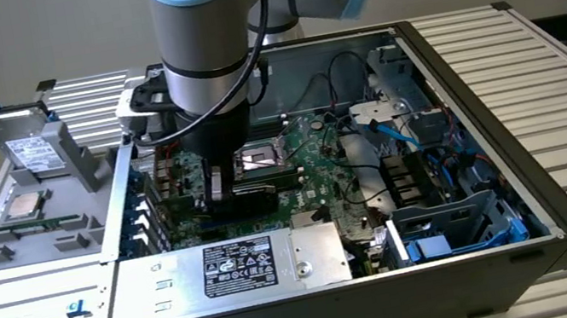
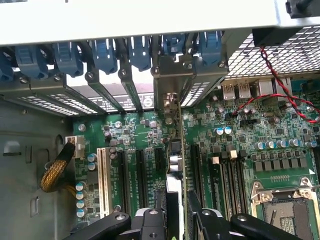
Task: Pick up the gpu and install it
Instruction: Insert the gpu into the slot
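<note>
**Left of the case.** A grey moulded parts tray (image 1: 4, 283) is noted outside the black open computer case (image 1: 509, 268), on the exterior view's left. A grey boxy hard drive with a white label (image 1: 29, 150) stands propped in it. A square silver processor chip (image 1: 28, 203) and a long thin green RAM stick (image 1: 35, 226) are laid flat. These are parked well apart from the case and are untouched.

**Inside the case, rear side.** The black two-fingered gripper (image 2: 177, 212) is lowered over the green motherboard (image 2: 240, 150). It is partly closed, and the gpu (image 2: 176, 155) is clamped between its fingers. The gpu is a thin green card with a metal end bracket, seen edge-on. It is held upright so that its lower edge is lined up along the black expansion slots (image 2: 140, 170). Its bracket is pointed at the row of blue slot latches (image 2: 105, 52) on the case's rear wall, judged to be the orientation that installing it requires. Whether the card is fully seated cannot be told.

**Inside the case, further right.** The open metal processor socket (image 2: 280, 210) is empty and lies just beside the gripper, clear of the card.
</note>
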`<state>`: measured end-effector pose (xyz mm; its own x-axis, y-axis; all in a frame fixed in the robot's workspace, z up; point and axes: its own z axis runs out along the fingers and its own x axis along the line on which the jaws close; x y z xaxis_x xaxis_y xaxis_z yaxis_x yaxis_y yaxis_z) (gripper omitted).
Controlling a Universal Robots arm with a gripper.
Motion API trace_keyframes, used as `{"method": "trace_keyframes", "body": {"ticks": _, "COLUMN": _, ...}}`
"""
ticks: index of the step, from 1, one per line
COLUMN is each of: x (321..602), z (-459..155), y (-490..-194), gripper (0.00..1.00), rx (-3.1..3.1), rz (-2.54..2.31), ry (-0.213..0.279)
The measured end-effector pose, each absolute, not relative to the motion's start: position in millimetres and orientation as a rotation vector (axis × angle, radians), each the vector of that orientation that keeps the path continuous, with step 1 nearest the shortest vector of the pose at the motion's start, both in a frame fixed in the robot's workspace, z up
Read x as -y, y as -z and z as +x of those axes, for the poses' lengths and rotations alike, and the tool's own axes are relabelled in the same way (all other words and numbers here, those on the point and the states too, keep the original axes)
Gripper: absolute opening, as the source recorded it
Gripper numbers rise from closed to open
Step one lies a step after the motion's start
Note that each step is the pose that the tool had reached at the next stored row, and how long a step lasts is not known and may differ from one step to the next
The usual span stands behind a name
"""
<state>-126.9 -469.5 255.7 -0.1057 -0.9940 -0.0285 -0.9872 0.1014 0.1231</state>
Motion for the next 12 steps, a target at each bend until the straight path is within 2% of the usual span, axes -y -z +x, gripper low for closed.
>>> {"method": "trace_keyframes", "body": {"ticks": 12, "x": 468.0, "z": -126.8, "y": -255.0, "gripper": 0.28, "rx": 2.285, "rz": 2.059, "ry": 0.172}}
